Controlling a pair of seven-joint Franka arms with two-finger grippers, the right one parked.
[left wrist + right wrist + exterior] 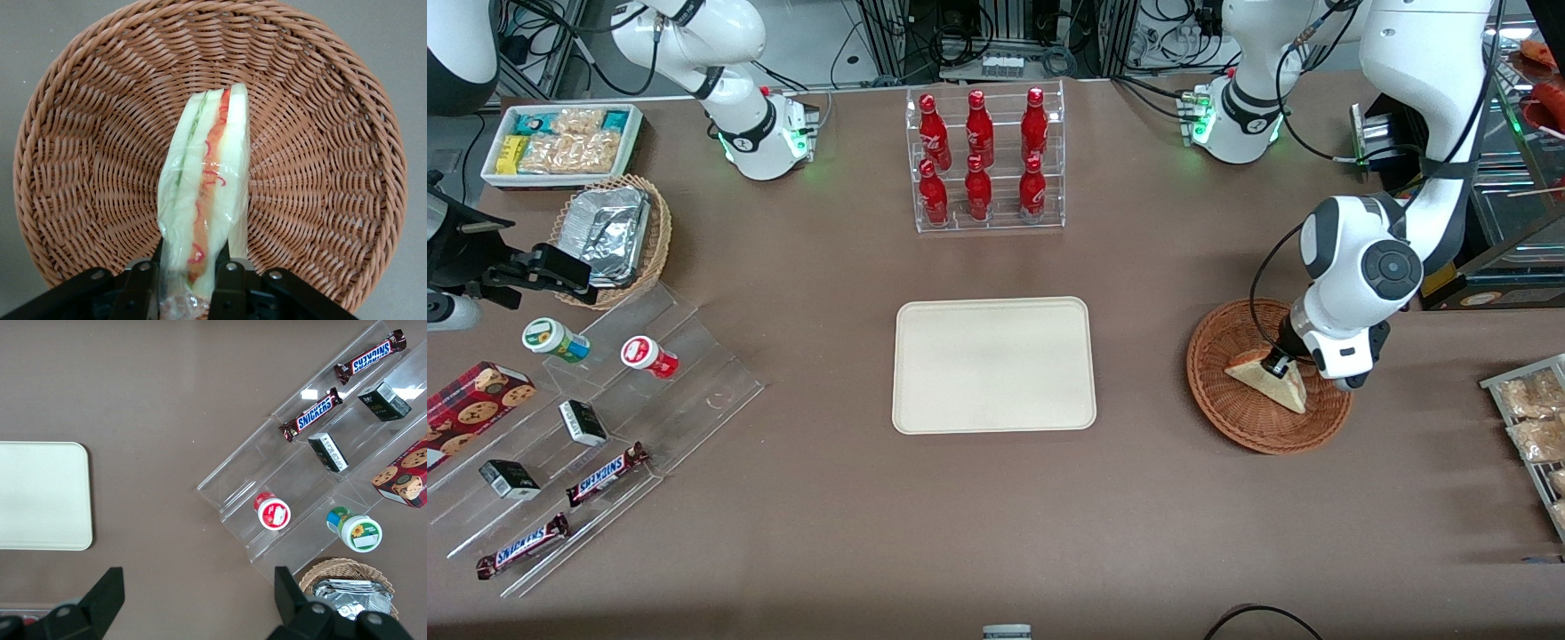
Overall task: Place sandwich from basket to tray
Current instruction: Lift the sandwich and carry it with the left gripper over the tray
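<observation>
Front view: hand [1279, 363] is hovering over the basket [1232, 404], fingers clamping the sandwich [1268, 379], which is lying in the basket with one corner raised into the grip. Basket is resting on the table [996, 524] toward the working arm's end from the tray [993, 364], well apart from it. A rack of red bottles [983, 158] is standing farther from the camera than the tray.

Left wrist view: black fingers [230, 283] are pinching the wrapped sandwich [208, 200] on both bread faces; its red-orange and green filling edge is facing the camera, wicker basket [320, 133] lying all around it.

Right wrist view: tray [40, 495] is lying on the table beside a clear stepped stand [313, 463] holding snack bars.
</observation>
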